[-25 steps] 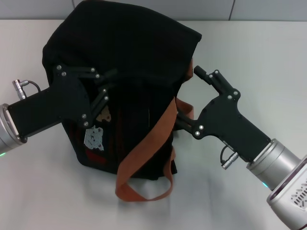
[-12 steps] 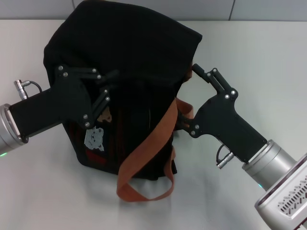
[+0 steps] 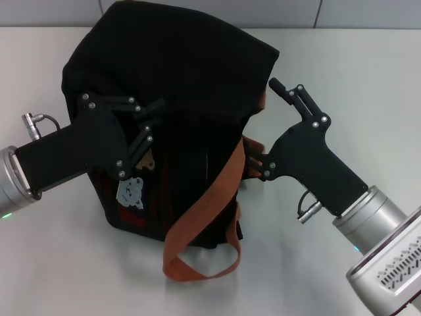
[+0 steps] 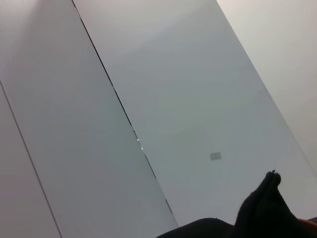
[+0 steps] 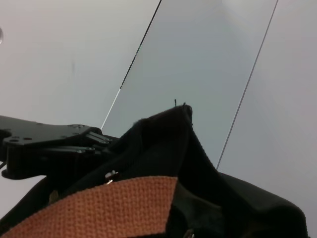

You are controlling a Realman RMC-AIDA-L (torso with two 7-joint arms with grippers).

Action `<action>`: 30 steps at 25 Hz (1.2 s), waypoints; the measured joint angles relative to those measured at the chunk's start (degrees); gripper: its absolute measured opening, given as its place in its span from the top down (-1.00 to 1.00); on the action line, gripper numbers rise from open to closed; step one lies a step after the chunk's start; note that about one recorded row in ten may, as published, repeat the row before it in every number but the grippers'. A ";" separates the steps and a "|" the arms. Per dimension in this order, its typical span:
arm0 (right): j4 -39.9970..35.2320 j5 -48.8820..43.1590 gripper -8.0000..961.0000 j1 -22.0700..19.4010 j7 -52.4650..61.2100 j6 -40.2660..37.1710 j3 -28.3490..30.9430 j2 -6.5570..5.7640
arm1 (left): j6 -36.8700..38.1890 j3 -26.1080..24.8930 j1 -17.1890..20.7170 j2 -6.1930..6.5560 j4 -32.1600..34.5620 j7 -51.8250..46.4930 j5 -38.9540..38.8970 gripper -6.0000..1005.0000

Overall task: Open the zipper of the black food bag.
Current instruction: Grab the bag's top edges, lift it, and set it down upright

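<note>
Zipper not visibly opened: left end effector (image 3: 152,113) pinches the black food bag (image 3: 177,79); right end effector (image 3: 263,131), grip unclear, at its side.

Both hands crowd the black food bag (image 3: 177,99); bare table (image 3: 368,85) lies beyond.

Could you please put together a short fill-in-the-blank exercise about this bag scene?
1. The strap handles of the black food bag are orange-brown, and the bag's fabric is ____.
2. The left gripper is at the bag's front face, just above the tan ____ patch.
3. The right gripper is at the bag's ____ side.

Missing words: black; bear; right
</note>
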 joint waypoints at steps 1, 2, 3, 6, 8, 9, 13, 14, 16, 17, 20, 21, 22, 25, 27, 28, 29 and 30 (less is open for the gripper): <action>0.11 0.00 -0.67 -0.03 -0.63 0.00 0.01 0.00 | 0.00 0.00 0.00 0.00 -0.02 0.00 0.01 0.84; 0.32 0.00 -0.67 -0.12 -1.45 0.00 0.01 0.00 | -0.01 0.00 -0.02 0.00 -0.05 0.00 0.02 0.84; 0.48 0.00 -0.67 -0.23 -1.97 0.00 0.02 0.00 | -0.01 0.00 -0.03 0.00 -0.07 0.00 0.02 0.84; 0.73 0.00 -0.66 -0.58 -3.08 -0.07 0.01 0.00 | -0.07 0.00 -0.12 0.00 -0.11 0.00 0.06 0.84; 0.77 0.00 -0.65 -0.63 -3.31 -0.12 -0.20 0.00 | -0.12 0.00 -0.24 0.00 -0.18 0.01 0.08 0.84; 0.76 -0.03 -0.65 -0.63 -3.34 -0.15 -0.31 0.00 | -0.14 0.00 -0.30 0.00 -0.30 0.01 0.08 0.84; 0.52 -2.20 -0.64 -0.69 -3.36 -0.02 -0.03 0.00 | -0.24 0.00 -0.62 0.00 -0.68 0.01 0.09 0.84; 0.48 -2.68 -0.56 -0.72 -3.36 0.01 0.03 0.00 | -0.29 0.00 -0.66 0.00 -0.70 0.00 0.09 0.84; 0.45 -2.96 -0.42 -0.75 -3.37 0.01 0.05 0.00 | -0.40 0.00 -0.77 0.00 -0.75 0.00 0.09 0.84; 0.45 -2.97 -0.34 -0.73 -3.37 0.01 0.04 0.00 | -0.44 0.00 -0.81 0.00 -0.77 0.01 0.10 0.84; 0.45 -2.99 -0.11 -0.69 -3.39 0.01 0.04 0.00 | -0.47 0.00 -0.87 0.00 -0.81 0.00 0.10 0.84; 0.45 -2.99 -0.04 -0.70 -3.40 0.01 0.04 0.00 | -0.48 0.00 -0.87 0.00 -0.81 0.00 0.10 0.84; 0.45 -3.00 0.04 -0.70 -3.42 0.01 0.04 0.00 | -0.49 0.00 -0.88 0.00 -0.82 0.01 0.10 0.84; 0.38 -3.02 0.19 -0.73 -3.48 0.01 0.02 0.00 | -0.56 0.00 -0.93 0.00 -0.85 0.01 0.10 0.84; 0.36 -3.05 0.19 -0.60 -3.81 0.01 -0.06 0.00 | -0.57 0.00 -0.97 0.00 -0.89 0.01 0.10 0.84; 0.47 -3.08 0.19 -0.51 -4.38 0.06 -0.16 0.00 | -0.58 0.00 -0.99 0.00 -0.90 0.01 0.10 0.84; 0.71 -3.11 0.19 -0.47 -5.56 0.36 -0.24 0.00 | -0.59 0.00 -1.01 0.00 -0.91 0.01 0.10 0.84; 1.09 -3.13 0.20 -0.46 -6.93 0.80 -0.27 0.00 | -0.59 0.00 -1.04 0.00 -0.91 0.01 0.10 0.84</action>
